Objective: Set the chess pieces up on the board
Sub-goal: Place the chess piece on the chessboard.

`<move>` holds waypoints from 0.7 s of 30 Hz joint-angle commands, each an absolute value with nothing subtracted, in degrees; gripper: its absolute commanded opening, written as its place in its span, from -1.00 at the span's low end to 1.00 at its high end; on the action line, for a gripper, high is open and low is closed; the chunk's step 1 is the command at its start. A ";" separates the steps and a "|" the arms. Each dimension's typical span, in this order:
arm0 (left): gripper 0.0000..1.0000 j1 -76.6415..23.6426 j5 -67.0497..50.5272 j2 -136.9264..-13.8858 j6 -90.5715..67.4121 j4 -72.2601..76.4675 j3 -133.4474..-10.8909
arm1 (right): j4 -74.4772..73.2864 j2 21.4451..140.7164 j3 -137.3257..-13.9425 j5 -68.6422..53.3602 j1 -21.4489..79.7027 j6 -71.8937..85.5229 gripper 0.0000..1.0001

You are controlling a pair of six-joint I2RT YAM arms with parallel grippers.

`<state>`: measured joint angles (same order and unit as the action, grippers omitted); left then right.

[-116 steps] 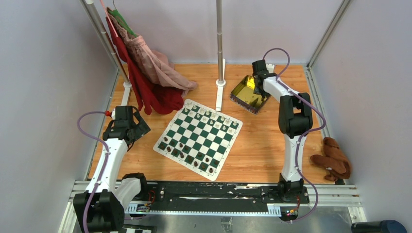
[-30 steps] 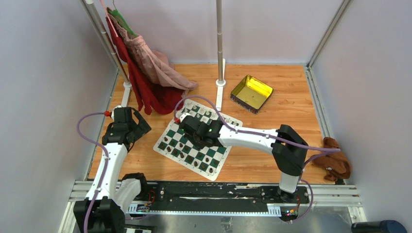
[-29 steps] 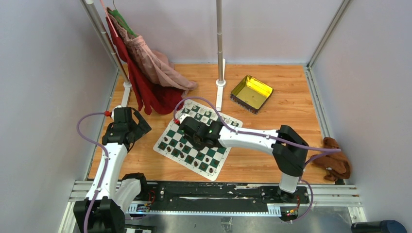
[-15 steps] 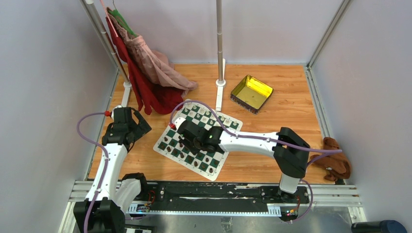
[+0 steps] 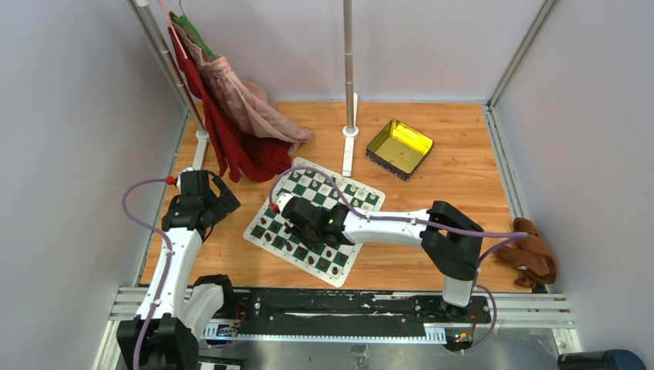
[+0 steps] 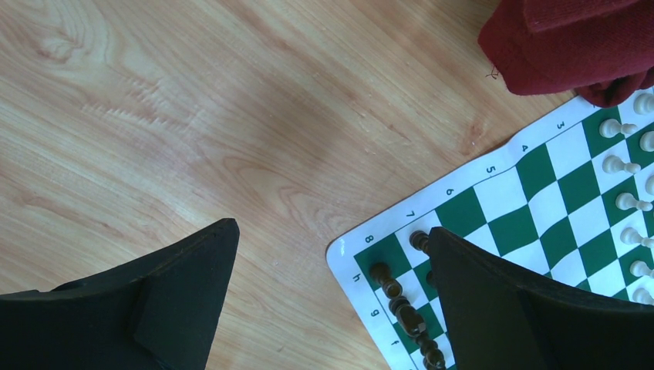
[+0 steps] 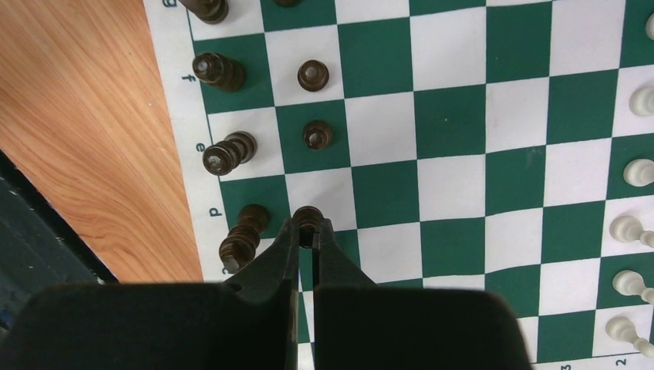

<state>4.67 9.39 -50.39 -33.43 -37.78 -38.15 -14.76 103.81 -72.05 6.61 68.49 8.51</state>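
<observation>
The right arm [image 5: 385, 225] has swung away from the yellow tray [image 5: 399, 146] and now stretches across the board [image 5: 369, 202] — hiding its middle from above. A red cloth [image 5: 247, 150] crowds the far corner. The left gripper [image 6: 332, 231] hangs wide open over bare wood beside the mat. The right gripper [image 7: 307, 231] is pinched tight on a dark pawn [image 7: 308, 218] among the dark pieces [image 7: 224, 73] — the white pieces [image 7: 640, 100] line the opposite edge.

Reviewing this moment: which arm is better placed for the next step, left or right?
Right. The right gripper is shut on a dark pawn over the board, in line with the other dark pawns. The left gripper is open and empty, off by the board's corner.
</observation>
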 commanded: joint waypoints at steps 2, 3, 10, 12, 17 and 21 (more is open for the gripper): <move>1.00 4.40 9.23 -49.92 -33.18 -37.20 -37.49 | -13.49 105.25 -70.71 7.74 68.84 7.07 -1.00; 1.00 4.38 9.27 -49.98 -33.17 -37.10 -37.55 | -13.38 105.39 -70.66 7.73 68.78 6.99 -1.00; 1.00 4.37 9.38 -50.22 -33.13 -37.11 -37.46 | -12.53 106.23 -70.14 7.62 68.31 6.56 -1.00; 1.00 4.38 9.40 -50.34 -33.15 -37.09 -37.53 | -12.41 106.43 -70.05 7.65 68.14 6.31 -1.00; 1.00 4.39 9.49 -50.51 -33.06 -37.09 -37.54 | -12.13 107.08 -69.80 7.35 67.56 6.16 -1.00; 1.00 4.38 9.48 -50.70 -33.07 -37.10 -37.53 | -11.61 107.13 -69.35 6.97 67.11 6.14 -1.00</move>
